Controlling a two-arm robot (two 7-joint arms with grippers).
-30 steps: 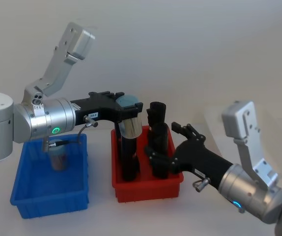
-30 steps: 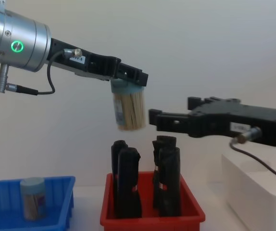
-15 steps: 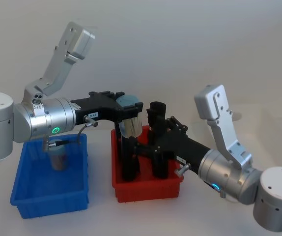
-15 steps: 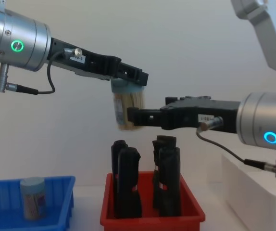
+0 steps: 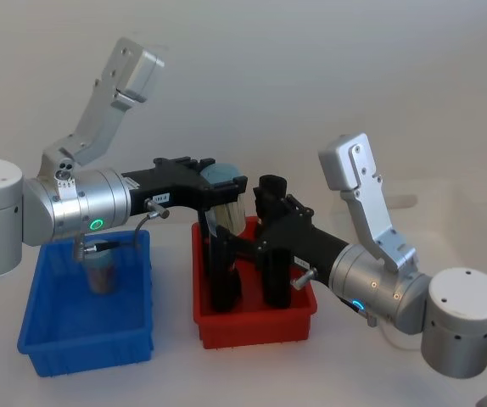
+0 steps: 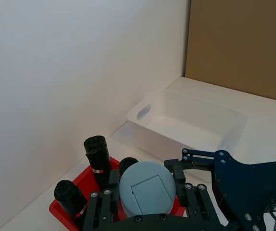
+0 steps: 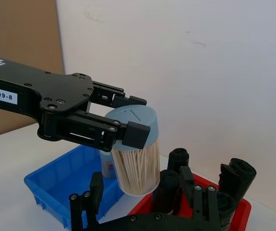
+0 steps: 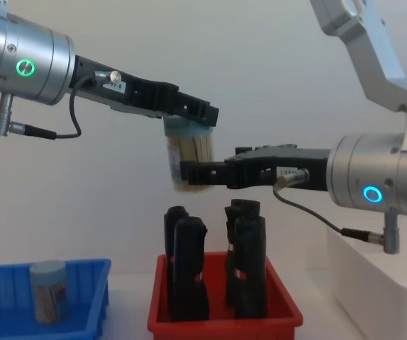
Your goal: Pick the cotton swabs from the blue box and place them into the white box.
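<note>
White worktop (image 5: 176, 373), bare white wall (image 5: 337, 68). The left gripper (image 8: 189, 119) has its fingers clamped on the cotton swabs (image 8: 189, 164). The right gripper (image 8: 191, 172) has its fingers spread wide alongside.

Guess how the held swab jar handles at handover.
Probably light: the swab jar hangs tilted, top-held by the left gripper. Smooth clear wall likely slippery, so the right gripper should squeeze mid-body. Round, so may roll if laid down.

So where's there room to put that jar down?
The white box is bare inside. In the blue box the front half is free. The red bin is packed with black tubes, and above it the left gripper, holding the jar, faces the right gripper.
</note>
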